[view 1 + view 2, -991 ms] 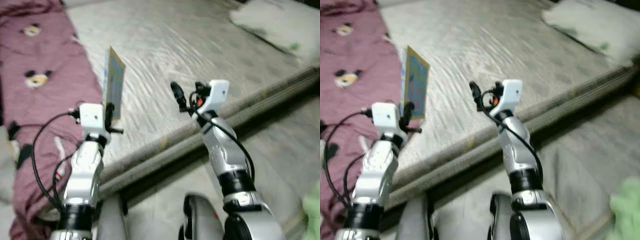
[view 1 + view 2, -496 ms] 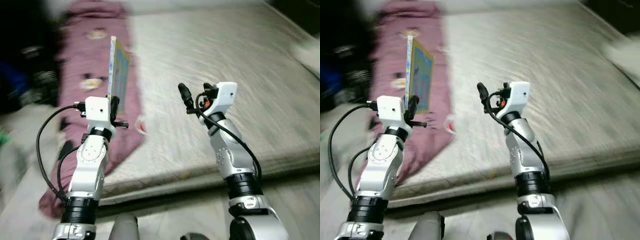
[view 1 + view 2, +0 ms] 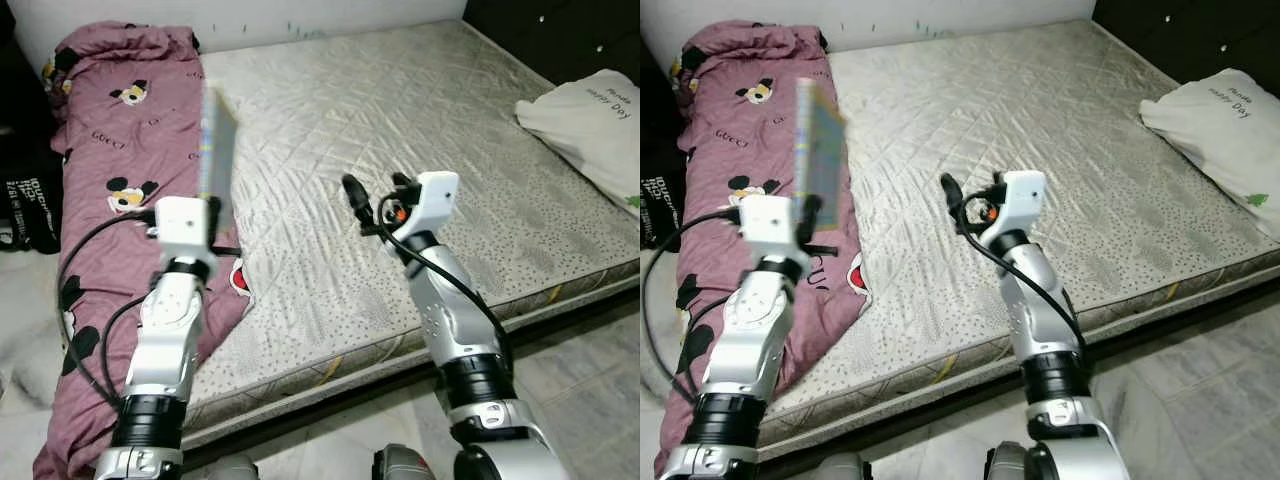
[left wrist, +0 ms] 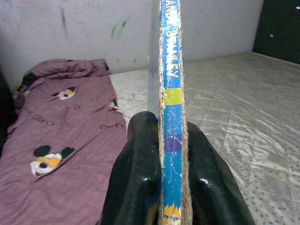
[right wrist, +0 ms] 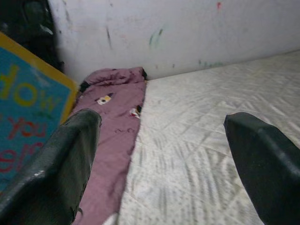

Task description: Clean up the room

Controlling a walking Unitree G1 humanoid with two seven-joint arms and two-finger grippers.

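My left gripper (image 4: 166,206) is shut on a thin blue children's book (image 3: 214,150), held upright edge-on above the purple blanket (image 3: 115,150). In the left wrist view the book's spine (image 4: 171,89) stands between the two black fingers (image 4: 136,178). My right gripper (image 3: 353,192) is raised over the bare grey mattress (image 3: 400,120), open, with nothing between its fingers (image 5: 65,164). The book's blue and yellow cover (image 5: 23,112) shows in the right wrist view.
A white pillow (image 3: 585,120) lies on the mattress's right edge. A dark bag (image 3: 25,200) stands on the floor left of the blanket. Grey tiled floor (image 3: 580,370) runs along the mattress's near side. A white wall (image 4: 70,33) rises behind.
The camera has swung and steadied, now facing the mattress at an angle. The left gripper still holds the book upright; the right gripper stays raised and open.
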